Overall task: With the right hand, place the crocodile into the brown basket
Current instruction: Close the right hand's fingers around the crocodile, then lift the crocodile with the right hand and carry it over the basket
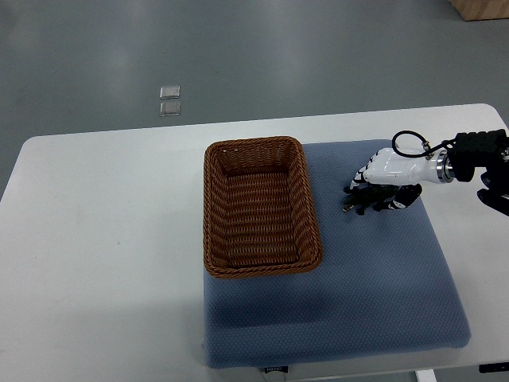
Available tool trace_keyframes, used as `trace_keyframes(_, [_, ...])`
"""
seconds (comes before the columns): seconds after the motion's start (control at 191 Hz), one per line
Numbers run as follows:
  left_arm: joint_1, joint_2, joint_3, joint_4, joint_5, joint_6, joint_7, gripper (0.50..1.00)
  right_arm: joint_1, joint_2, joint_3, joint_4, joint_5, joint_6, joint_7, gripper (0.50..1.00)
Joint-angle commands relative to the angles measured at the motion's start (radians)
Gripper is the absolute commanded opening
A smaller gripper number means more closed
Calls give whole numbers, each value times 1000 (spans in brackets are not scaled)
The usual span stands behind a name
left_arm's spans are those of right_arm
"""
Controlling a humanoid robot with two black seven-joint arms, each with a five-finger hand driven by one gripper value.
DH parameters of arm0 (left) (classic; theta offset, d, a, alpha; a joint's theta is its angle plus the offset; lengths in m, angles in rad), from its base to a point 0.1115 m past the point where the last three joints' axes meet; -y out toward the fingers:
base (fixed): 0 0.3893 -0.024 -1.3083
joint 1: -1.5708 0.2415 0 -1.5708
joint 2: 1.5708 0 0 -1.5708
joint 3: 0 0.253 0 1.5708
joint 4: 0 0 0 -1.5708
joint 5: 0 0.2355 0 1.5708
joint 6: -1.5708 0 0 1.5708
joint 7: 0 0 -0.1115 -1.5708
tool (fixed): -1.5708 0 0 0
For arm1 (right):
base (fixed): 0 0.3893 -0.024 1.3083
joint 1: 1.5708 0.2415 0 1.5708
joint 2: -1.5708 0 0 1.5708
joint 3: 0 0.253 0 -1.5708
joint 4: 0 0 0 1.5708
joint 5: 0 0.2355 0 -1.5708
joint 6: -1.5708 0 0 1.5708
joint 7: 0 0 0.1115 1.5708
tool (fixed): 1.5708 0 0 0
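The right hand [385, 180] hangs low over the blue pad [374, 286], its white back up and tipped down toward the left; beneath it lies a dark, spiky shape that we take for the crocodile [357, 205], resting on the pad just to the right of the basket [213, 208] but apart from it. The dark of the hand's underside and the dark of the toy run together, so we cannot tell whether the hand has closed on it or only covers it; most of the toy is hidden.

We judge the crocodile to be a small, light toy, probably plastic or rubber. It should not be fragile, but it is narrow and bumpy, so it could twist or slip out of a loose hold. We would take it across the thick middle of the body and not by the tail or a leg; the soft pad gives a little underneath, which should help in getting under its sides.

The arm [477, 151] comes in from the right edge, nearly level across the picture, with the wrist bent so that the hand points left and downward; a black cable [404, 140] loops above the wrist.

Further out, the basket stands empty on the pad, at the pad's left edge — its long side faces the hand, so the carry should be a short one to the left and over the rim.
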Motion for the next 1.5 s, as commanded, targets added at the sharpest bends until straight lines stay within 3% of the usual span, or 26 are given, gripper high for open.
trace_keyframes(0.0, [-1,0,0,0,0,0,0,1000,0,-2,-1,0,1,0,0,609])
trace_keyframes(0.194, [1,0,0,0,0,0,0,1000,1,-8,2,0,7,0,0,547])
trace_keyframes(0.764, [-1,0,0,0,0,0,0,1000,26,-34,18,14,81,32,0,547])
trace_keyframes(1.131, [-1,0,0,0,0,0,0,1000,115,-35,18,32,151,35,0,547])
trace_keyframes(1.492, [1,0,0,0,0,1,0,1000,192,35,18,60,150,35,0,547])
